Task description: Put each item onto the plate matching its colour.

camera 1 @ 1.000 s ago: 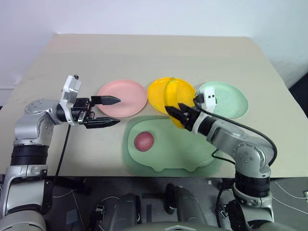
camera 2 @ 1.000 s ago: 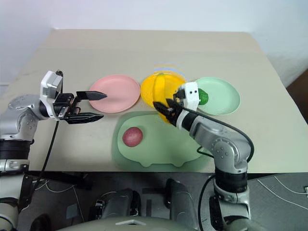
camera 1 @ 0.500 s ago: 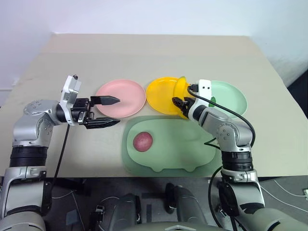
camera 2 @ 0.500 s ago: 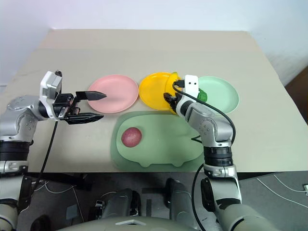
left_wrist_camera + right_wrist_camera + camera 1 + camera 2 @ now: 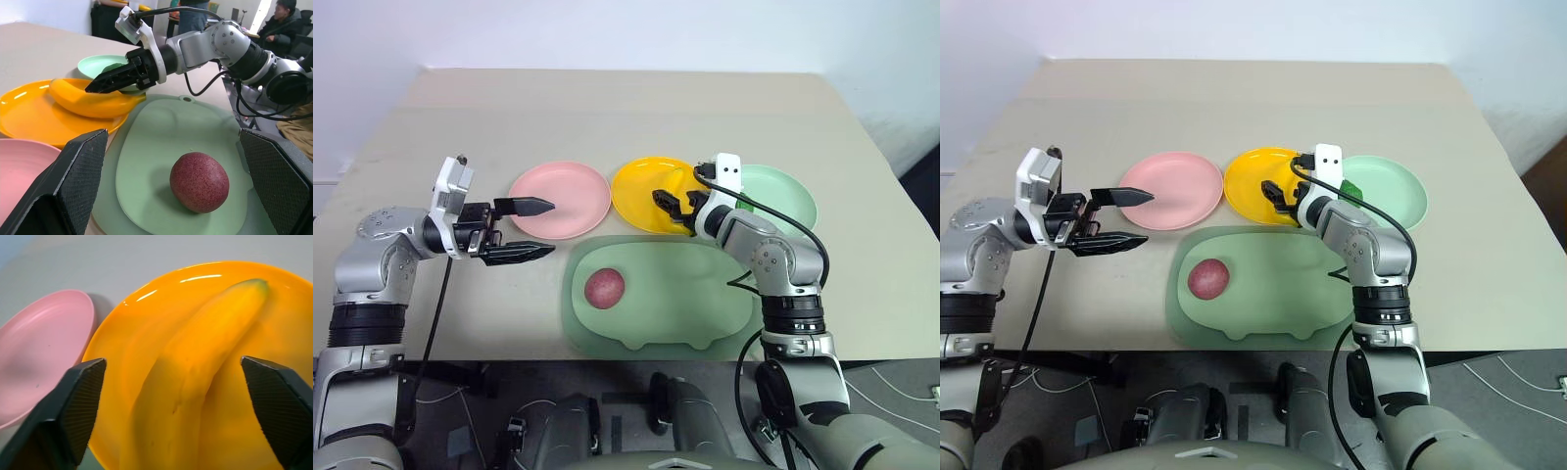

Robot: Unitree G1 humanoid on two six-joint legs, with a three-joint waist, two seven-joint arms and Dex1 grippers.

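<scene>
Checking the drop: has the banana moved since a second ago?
Yes. The banana went from upright above the yellow plate's near rim to lying on it.

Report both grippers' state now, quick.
Left gripper: open, holding nothing, beside the pink plate.
Right gripper: open, banana released on the yellow plate.

Three plates are sitting on the worktop [image 5: 636, 108]: one pink plate [image 5: 560, 199], one yellow plate [image 5: 656, 191] and one mint green plate [image 5: 783, 201]. Three toy foods are showing: one banana [image 5: 195, 377], one reddish-purple fruit [image 5: 605, 287] and one dark green fruit [image 5: 1349, 194]. One pale green mat [image 5: 675, 304] is lying there, and two pincers are hovering: the left pincer [image 5: 546, 229] and the right pincer [image 5: 668, 203].
</scene>
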